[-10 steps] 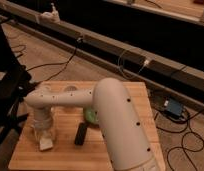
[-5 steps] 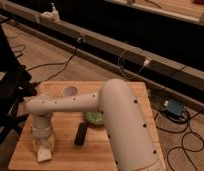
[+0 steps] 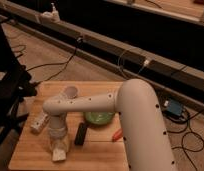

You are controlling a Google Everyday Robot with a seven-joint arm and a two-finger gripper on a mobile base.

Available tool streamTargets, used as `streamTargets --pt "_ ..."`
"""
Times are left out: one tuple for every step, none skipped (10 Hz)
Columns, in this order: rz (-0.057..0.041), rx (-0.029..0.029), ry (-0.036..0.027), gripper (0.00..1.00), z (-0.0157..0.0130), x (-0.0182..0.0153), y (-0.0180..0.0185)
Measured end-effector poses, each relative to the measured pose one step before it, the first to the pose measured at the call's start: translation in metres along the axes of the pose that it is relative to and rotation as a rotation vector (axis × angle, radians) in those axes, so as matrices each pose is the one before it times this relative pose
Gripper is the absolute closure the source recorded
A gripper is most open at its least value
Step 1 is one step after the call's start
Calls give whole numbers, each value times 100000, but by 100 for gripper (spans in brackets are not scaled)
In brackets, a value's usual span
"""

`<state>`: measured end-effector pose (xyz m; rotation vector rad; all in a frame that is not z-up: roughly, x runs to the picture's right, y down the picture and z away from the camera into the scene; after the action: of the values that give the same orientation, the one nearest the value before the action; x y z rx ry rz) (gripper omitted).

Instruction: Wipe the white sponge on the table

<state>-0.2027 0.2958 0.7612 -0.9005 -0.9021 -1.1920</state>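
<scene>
White sponge (image 3: 59, 154) moves with the gripper's tip across the table (image 3: 30, 155) near its 7 o'clock corner. The gripper (image 3: 59, 145) points down at a tilt and is directly over the sponge, in contact with its top; whether the jaws are open or closed on it cannot be determined. A black bar (image 3: 81, 134) lies just beside the gripper at 2 o'clock. A white labelled tube (image 3: 39, 122) lies at 10 o'clock from the gripper. A green bowl (image 3: 99, 118) sits near table centre, partly under the arm (image 3: 95, 104). An orange item (image 3: 116, 135) lies at 4 o'clock from the bowl.
</scene>
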Motion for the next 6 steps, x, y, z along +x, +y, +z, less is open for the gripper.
streamTargets --pt "-373 -1156 1454 100 -645 1161 285" --pt "-1978 -890 1886 100 -748 1174 -545" --pt "-2931 -691 1912 100 -634 999 -1024" --pt "-3081 -300 1603 100 -531 631 -1199" --pt "-3551 -184 1032 100 -359 236 -1383" --pt "-2971 14 299 100 -102 -150 -1097"
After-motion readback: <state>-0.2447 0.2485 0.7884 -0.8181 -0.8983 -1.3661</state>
